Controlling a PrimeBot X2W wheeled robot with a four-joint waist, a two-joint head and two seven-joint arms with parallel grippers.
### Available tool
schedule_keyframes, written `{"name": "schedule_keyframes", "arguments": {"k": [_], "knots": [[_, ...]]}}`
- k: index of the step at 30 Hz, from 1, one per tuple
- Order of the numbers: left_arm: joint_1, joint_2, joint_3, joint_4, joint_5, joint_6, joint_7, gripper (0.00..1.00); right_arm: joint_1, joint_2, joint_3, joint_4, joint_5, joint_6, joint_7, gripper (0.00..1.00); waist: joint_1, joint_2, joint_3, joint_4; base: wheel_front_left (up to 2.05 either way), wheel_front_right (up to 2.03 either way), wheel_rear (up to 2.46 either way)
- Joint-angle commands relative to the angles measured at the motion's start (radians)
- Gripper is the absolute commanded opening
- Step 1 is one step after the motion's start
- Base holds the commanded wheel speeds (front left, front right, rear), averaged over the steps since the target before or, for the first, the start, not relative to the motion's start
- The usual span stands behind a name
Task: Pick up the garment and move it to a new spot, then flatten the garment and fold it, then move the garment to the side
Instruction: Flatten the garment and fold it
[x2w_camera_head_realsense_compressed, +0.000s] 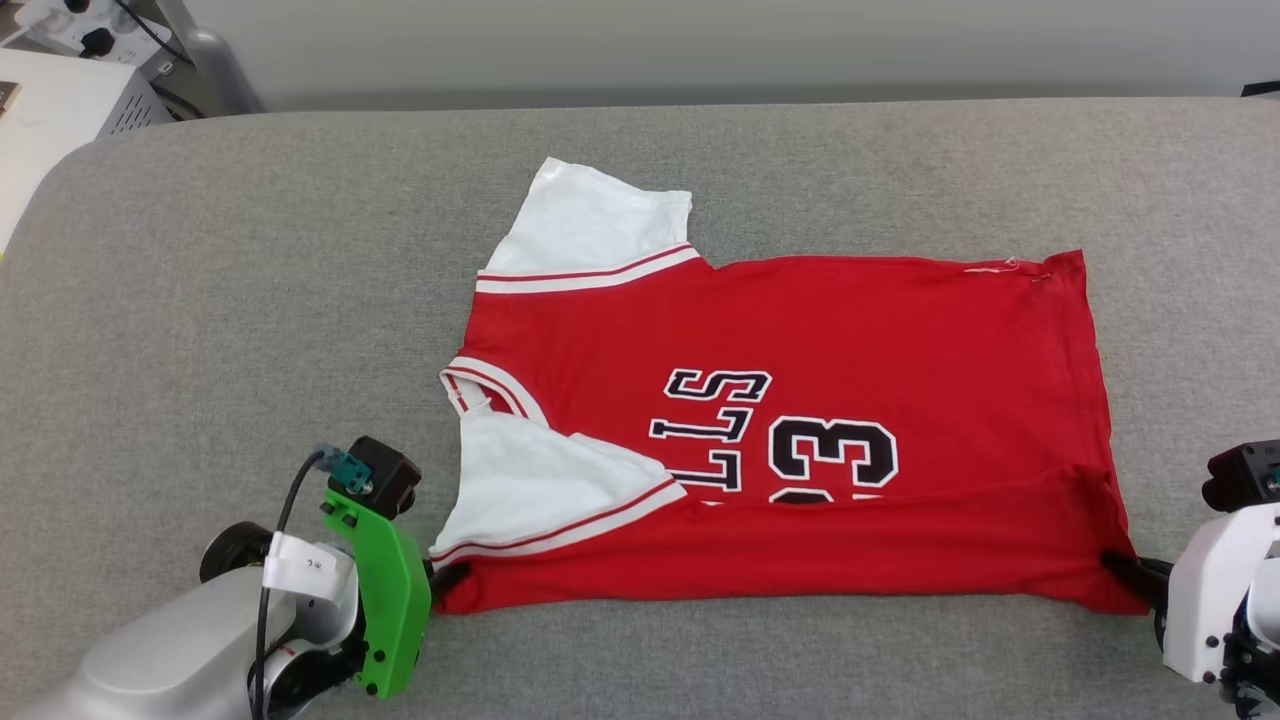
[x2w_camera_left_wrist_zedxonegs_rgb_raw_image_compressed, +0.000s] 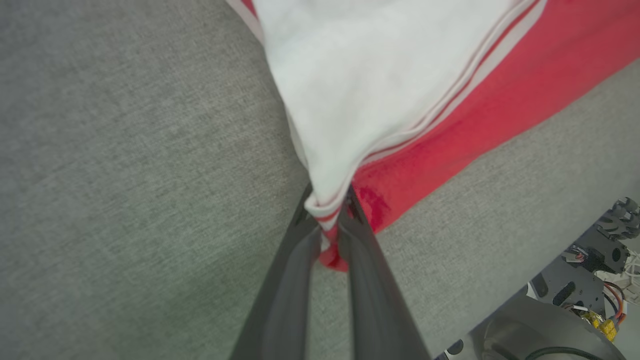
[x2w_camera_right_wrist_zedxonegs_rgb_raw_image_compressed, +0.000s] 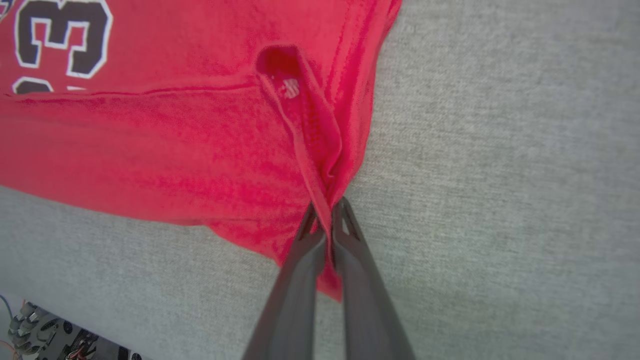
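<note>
The garment (x2w_camera_head_realsense_compressed: 860, 330), a red jersey with white sleeves and black letters and a number, lies spread on the grey table (x2w_camera_head_realsense_compressed: 250, 300), collar to the left. Its near edge is folded over the lower part of the print. My left gripper (x2w_camera_head_realsense_compressed: 447, 578) is shut on the near left corner, pinching the white sleeve tip and red cloth (x2w_camera_left_wrist_zedxonegs_rgb_raw_image_compressed: 327, 212). My right gripper (x2w_camera_head_realsense_compressed: 1120, 565) is shut on the near right hem corner; in the right wrist view its fingertips clamp a ridge of red cloth (x2w_camera_right_wrist_zedxonegs_rgb_raw_image_compressed: 327, 210). The garment (x2w_camera_right_wrist_zedxonegs_rgb_raw_image_compressed: 175, 150) spreads away from that grip.
Grey padded surface surrounds the garment on all sides. A white device (x2w_camera_head_realsense_compressed: 60, 110) and power sockets with cables (x2w_camera_head_realsense_compressed: 80, 30) stand beyond the table's far left corner. The robot's base (x2w_camera_left_wrist_zedxonegs_rgb_raw_image_compressed: 575, 300) shows past the near table edge.
</note>
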Motion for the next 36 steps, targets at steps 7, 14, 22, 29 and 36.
{"name": "schedule_keyframes", "arguments": {"k": [7,14,22,29,36], "knots": [[0.019,-0.013,0.015,0.059,-0.007,-0.01,-0.042,1.0,-0.02,0.024,-0.005,0.043,-0.012,-0.001,-0.1,1.0,0.0,-0.0001,-0.023,0.009,0.0,0.0,0.0],[-0.03,0.047,0.074,0.014,0.012,0.006,-0.117,1.0,-0.01,0.03,-0.063,0.007,-0.047,-0.001,-0.267,1.0,0.0,-0.0001,-0.052,0.01,0.0,0.0,0.0],[-0.145,0.077,0.144,-0.018,0.087,0.063,-0.202,1.0,-0.031,0.098,-0.162,-0.068,-0.162,-0.001,-0.456,1.0,0.0,-0.0001,-0.028,-0.024,0.0,0.0,0.0],[-0.342,0.009,0.19,0.059,0.173,0.076,-0.234,1.0,-0.022,0.216,-0.286,-0.217,-0.312,-0.001,-0.596,1.0,0.0,-0.0001,0.061,-0.079,0.0,0.0,0.0],[-0.58,-0.102,0.189,0.244,0.168,-0.031,-0.094,1.0,-0.038,0.28,-0.275,-0.338,-0.4,-0.001,-0.597,1.0,0.0,-0.0001,0.199,-0.142,0.0,0.0,0.0]]}}
